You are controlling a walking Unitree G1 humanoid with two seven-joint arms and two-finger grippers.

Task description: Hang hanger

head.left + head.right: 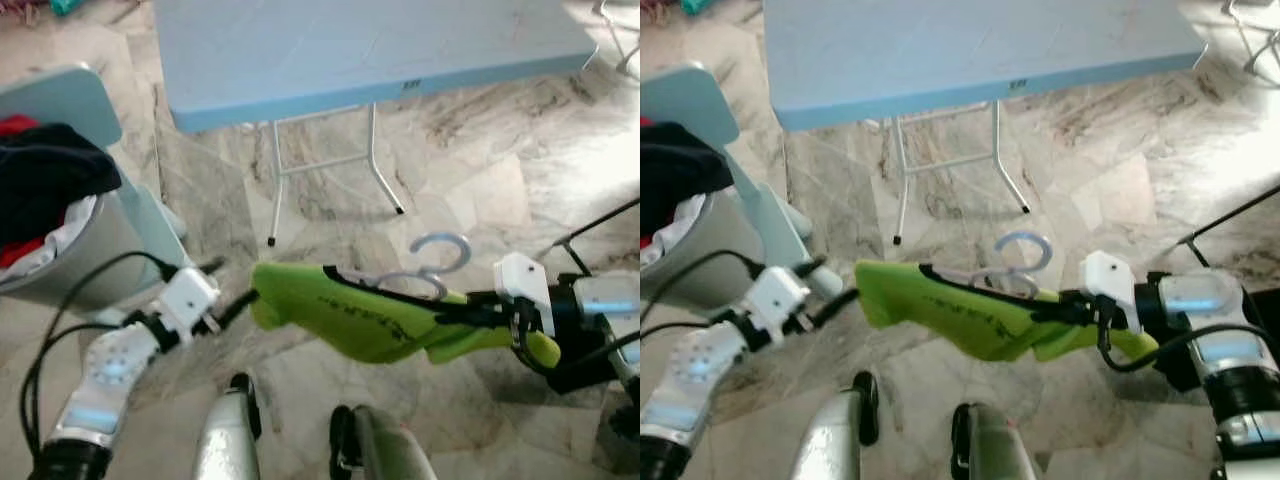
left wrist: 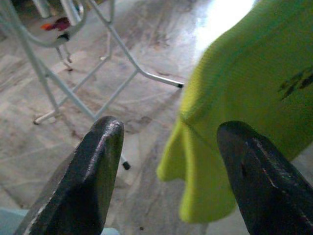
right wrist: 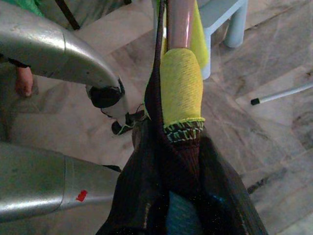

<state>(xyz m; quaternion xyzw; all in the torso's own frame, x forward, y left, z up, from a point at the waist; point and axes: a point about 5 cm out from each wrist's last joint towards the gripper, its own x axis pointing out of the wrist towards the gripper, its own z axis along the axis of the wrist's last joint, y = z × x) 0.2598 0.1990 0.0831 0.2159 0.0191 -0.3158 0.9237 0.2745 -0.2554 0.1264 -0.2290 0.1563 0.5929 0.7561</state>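
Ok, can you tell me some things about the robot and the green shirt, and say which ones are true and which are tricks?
1. The right hand is clamped on the bright green shirt with its grey hanger hook. True.
2. The left hand is squeezing the shirt. False: its fingers are open, and the shirt's free end hangs just beyond them.
3. The shirt lies flat on the light blue folding table. False: it is held up in the air above the marble floor.
4. A grey basket of dark clothes stands on the robot's left. True.
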